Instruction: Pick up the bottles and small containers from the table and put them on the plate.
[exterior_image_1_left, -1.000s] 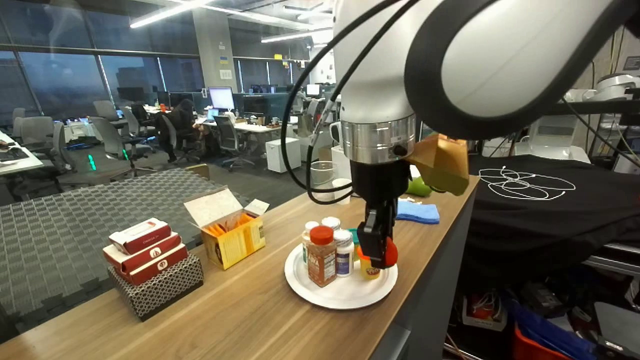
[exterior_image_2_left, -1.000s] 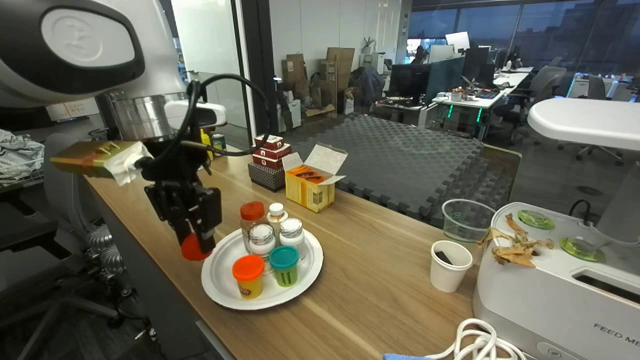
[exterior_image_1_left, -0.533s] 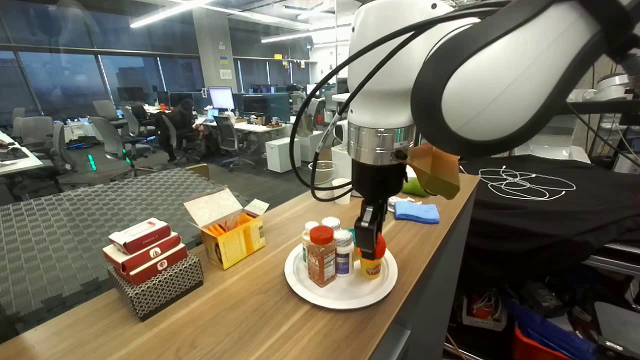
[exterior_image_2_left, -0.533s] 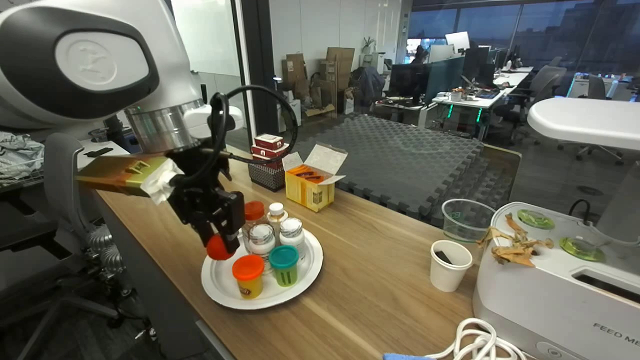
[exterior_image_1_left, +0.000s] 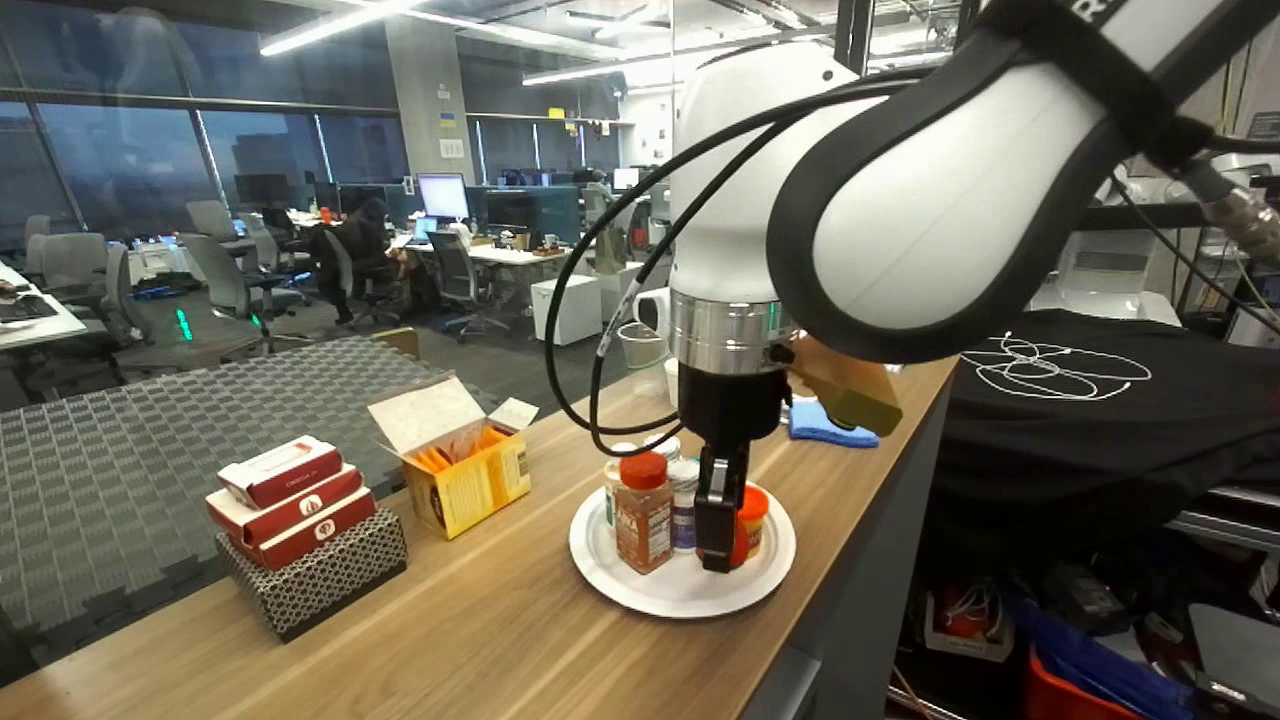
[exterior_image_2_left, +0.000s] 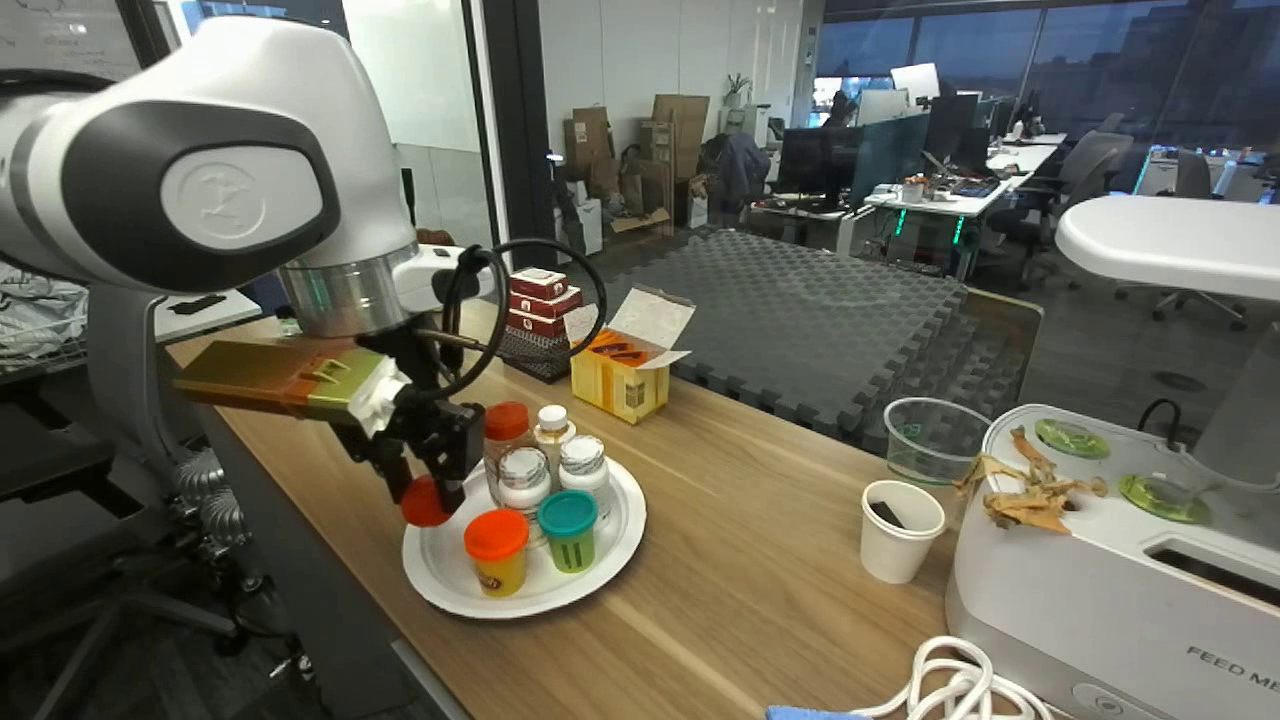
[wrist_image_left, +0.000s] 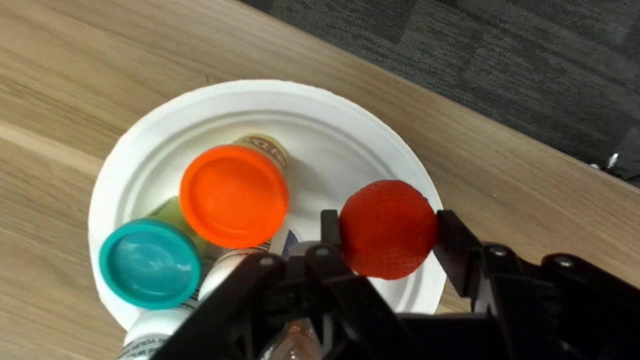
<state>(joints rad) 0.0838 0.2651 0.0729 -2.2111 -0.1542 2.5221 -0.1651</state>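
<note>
My gripper (wrist_image_left: 384, 227) is shut on a round red object (wrist_image_left: 387, 230), with one finger on each side of it. The round red object (exterior_image_2_left: 424, 502) is over the part of the white paper plate (wrist_image_left: 320, 107) near its rim; I cannot tell whether it touches. On the plate stand a yellow tub with an orange lid (exterior_image_2_left: 498, 560), a green tub with a teal lid (exterior_image_2_left: 568, 530), a red-capped spice jar (exterior_image_1_left: 643, 520) and white-capped bottles (exterior_image_2_left: 585, 470). The gripper (exterior_image_1_left: 720, 560) is between the jar and the orange-lidded tub in an exterior view and partly hides a bottle.
A yellow open box (exterior_image_1_left: 470, 485) and stacked red boxes (exterior_image_1_left: 300, 500) stand on the table beyond the plate. A paper cup (exterior_image_2_left: 900, 535), a clear tub (exterior_image_2_left: 930, 445) and a white appliance (exterior_image_2_left: 1120, 600) stand on the other side. The table edge (wrist_image_left: 475, 115) runs close to the plate.
The gripper has moved with the round red object lower and a little to the side. The items on the plate have not moved.
</note>
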